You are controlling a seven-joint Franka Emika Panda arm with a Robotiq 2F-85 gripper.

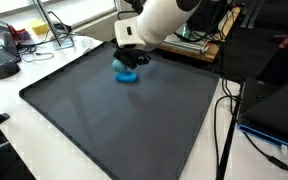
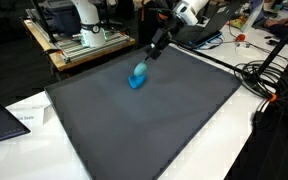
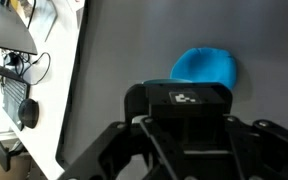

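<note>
gripper about half open around a pale teal object just over the blue object, which sits on the grey mat toward its far edge, well apart from the near edge in both exterior views; wrist view: object just past gripper body, fingertips hidden.

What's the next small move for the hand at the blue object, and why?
Probably a short straight lift. In both exterior views the hand looks closed around a pale teal object just over the blue object, which appears to rest on the dark mat. The wrist view hides the fingertips, so a small raise would show whether the grip holds.
</note>
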